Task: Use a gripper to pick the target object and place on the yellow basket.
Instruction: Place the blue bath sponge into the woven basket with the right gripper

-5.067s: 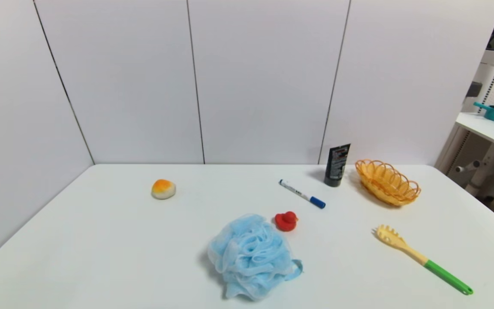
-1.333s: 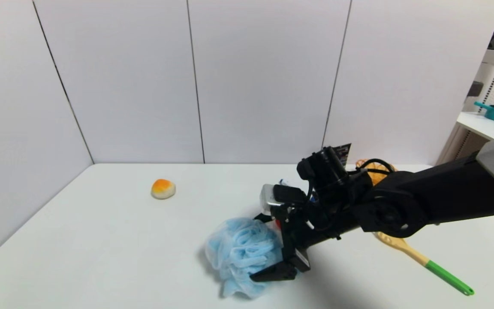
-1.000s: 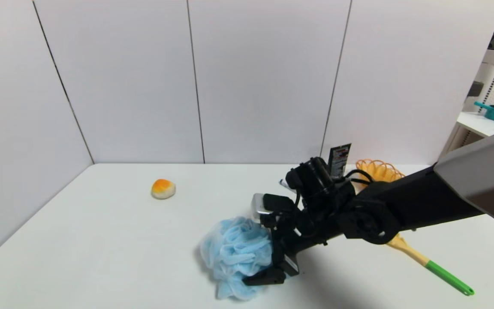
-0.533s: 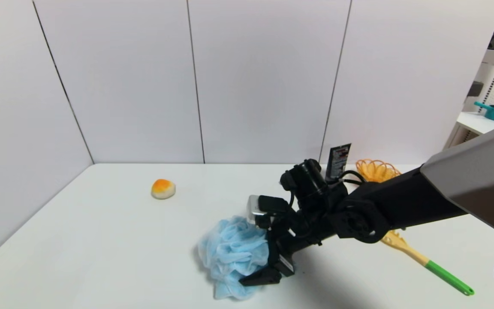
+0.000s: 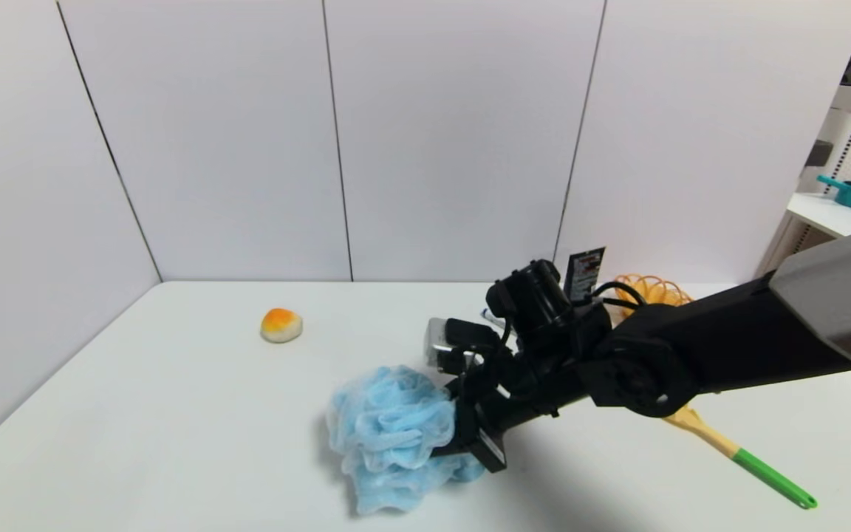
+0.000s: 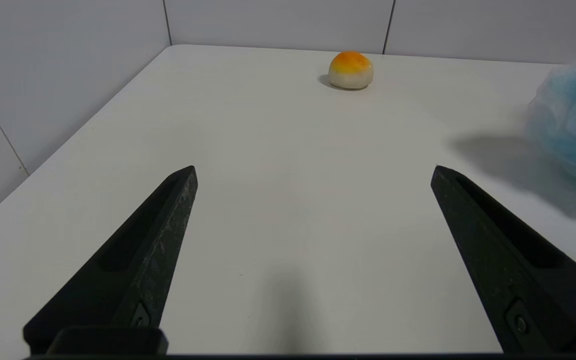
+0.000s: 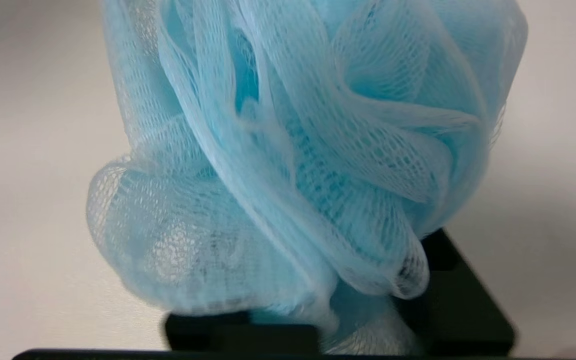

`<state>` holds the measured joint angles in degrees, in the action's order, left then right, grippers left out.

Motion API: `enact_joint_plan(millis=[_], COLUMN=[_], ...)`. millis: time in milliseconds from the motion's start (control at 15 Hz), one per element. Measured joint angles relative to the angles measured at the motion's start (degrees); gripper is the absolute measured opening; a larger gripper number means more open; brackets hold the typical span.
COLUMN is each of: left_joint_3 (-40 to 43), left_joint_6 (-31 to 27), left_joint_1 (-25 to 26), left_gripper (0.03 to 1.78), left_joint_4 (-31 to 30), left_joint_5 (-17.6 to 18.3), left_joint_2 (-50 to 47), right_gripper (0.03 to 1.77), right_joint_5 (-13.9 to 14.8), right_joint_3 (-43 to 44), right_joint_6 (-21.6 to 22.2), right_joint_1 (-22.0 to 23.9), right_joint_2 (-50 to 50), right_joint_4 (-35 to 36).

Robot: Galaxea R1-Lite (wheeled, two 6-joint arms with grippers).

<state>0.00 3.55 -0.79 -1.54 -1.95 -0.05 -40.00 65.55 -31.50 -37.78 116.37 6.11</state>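
Right gripper (image 5: 462, 443) is pinching the ruffled light-blue mesh pouf (image 5: 385, 436) at lower centre; its black arm is hiding most of the looped yellow basket (image 5: 651, 287) at right; left gripper (image 6: 313, 172) is hanging spread.

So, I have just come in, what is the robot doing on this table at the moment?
The right pincer is shut on the blue bath pouf near the front of the table. The pouf still rests on the table, and its shadow lies beside it in the left wrist view. The yellow basket waits at the back right, partly hidden behind the arm. The left pincer hangs open over the table, idle, facing a small orange bun.
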Motion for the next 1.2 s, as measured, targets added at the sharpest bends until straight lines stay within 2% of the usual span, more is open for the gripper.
enact_joint_plan(millis=[67, 200, 333, 667, 1000, 1200], left_joint_3=[0.00, 0.00, 0.00, 0.00, 0.00, 0.00], left_joint_6=[0.00, 0.02, 0.02, 0.00, 0.02, 0.00], left_joint_1=[0.02, 0.02, 0.00, 0.00, 0.00, 0.00], left_gripper=[1.69, 1.69, 1.69, 1.69, 1.69, 1.69], left_joint_4=[-0.02, 0.00, 0.00, 0.00, 0.00, -0.02], left_joint_5=[0.00, 0.00, -0.02, 0.02, 0.02, -0.02], left_joint_2=[0.00, 0.00, -0.02, -0.02, -0.02, -0.02], right_gripper=[0.41, 0.40, 0.40, 0.38, 0.38, 0.37], right_joint_5=[0.04, 0.12, 0.20, 0.00, 0.20, 0.17], right_joint_3=[-0.06, -0.09, 0.11, 0.93, 1.58, 1.71], right_joint_6=[1.85, 6.40, 9.20, 10.28, 10.12, 10.01], right_joint_1=[0.13, 1.62, 6.50, 27.20, 48.25, 53.87], right_joint_2=[-1.49, -5.66, -10.19, -19.82, -21.83, -19.76], right_joint_4=[0.00, 0.01, 0.06, 0.12, 0.52, 1.05])
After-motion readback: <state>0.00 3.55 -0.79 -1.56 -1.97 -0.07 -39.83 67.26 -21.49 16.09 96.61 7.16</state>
